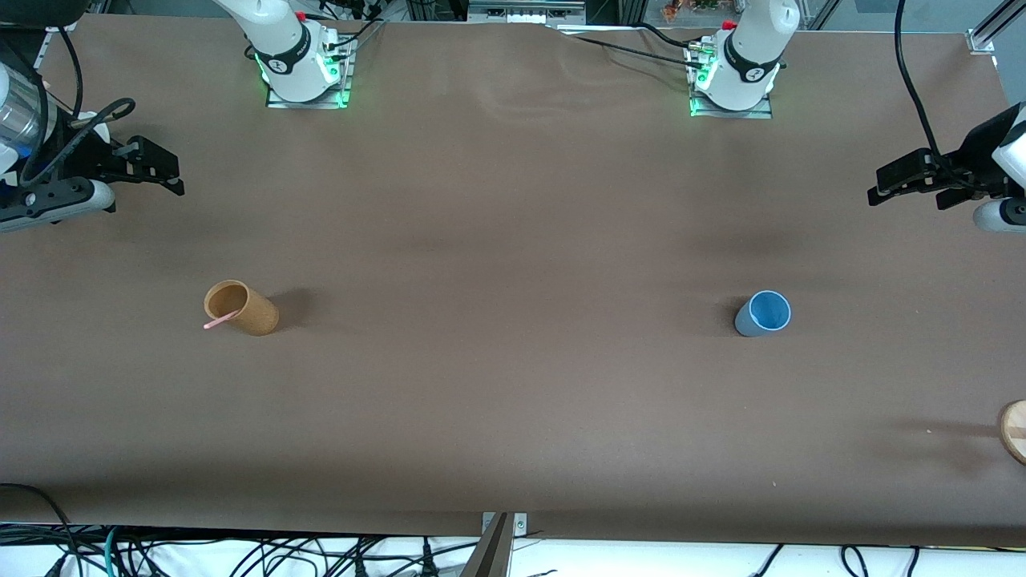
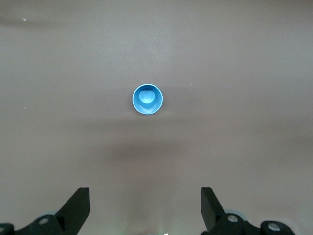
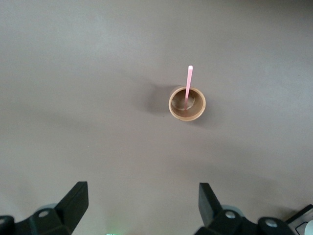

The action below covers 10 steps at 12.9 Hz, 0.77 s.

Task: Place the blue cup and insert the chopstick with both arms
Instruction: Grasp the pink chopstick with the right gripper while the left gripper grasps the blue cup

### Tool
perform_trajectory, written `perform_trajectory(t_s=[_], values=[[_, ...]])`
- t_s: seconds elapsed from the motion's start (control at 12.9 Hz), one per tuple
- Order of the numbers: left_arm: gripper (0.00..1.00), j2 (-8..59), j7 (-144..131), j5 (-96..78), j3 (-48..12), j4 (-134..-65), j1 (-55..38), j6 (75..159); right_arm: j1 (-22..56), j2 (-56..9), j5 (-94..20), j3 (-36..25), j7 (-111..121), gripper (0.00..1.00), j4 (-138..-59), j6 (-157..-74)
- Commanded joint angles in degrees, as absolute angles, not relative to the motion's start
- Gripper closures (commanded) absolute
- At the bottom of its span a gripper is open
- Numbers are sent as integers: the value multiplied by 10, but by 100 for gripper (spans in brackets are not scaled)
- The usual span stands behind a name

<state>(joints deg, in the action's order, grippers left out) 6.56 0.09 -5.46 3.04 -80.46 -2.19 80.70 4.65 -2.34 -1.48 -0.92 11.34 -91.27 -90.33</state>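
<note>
Setting: robotics lab, bench station. Two white arms are standing bolted on metal base plates (image 1: pixel 308 100) along one edge of a table (image 1: pixel 513 385) that is wearing a plain brown cover, green lights glowing at both bases. Loose black cables (image 1: pixel 240 557) are trailing under the table edge nearest the front camera, and more are running to the bases. Aluminium framing (image 1: pixel 990 32) is showing at a table corner. Only test props are sitting out.

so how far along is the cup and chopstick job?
Nothing done yet. The chopstick stands in the cork cup; the blue cup sits empty toward the left arm's end. The left gripper and right gripper are open, holding nothing. Placing and inserting both remain.
</note>
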Motion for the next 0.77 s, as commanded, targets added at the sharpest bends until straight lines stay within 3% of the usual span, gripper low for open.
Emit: perform_trajectory(t_s=[0.0, 0.31, 0.54, 0.7], values=[[0, 60, 11, -48, 30, -810, -23, 813, 45, -60, 0, -10, 120, 0, -905, -946], [0, 61, 11, -48, 30, -810, -25, 814, 43, -130, 0, -10, 120, 0, -946, -1083], [0, 73, 10, -59, 31, -809, -19, 825, 36, -146, 0, -10, 120, 0, -1008, -1192], [0, 124, 10, -58, 31, -809, -19, 848, 34, -158, 1, -11, 121, 0, -1048, -1261]])
